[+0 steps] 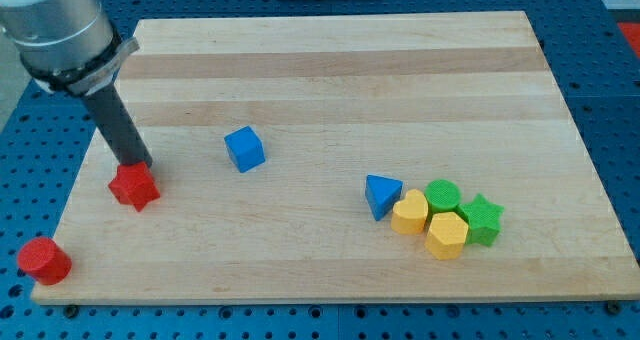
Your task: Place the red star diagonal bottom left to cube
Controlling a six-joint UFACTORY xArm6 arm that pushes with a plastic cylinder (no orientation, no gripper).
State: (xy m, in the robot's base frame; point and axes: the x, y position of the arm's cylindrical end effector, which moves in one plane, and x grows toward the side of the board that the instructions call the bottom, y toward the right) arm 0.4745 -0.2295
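The red star (134,187) lies on the wooden board (330,70) at the view's left. The blue cube (244,148) sits to its upper right, well apart. My tip (135,164) rests at the star's top edge, touching it from above. The dark rod slants up to the view's upper left.
A red cylinder (44,260) stands at the board's bottom left corner. A cluster at the bottom right holds a blue triangle (381,195), a yellow heart (410,214), a yellow hexagon (446,235), a green cylinder (442,195) and a green star (482,218).
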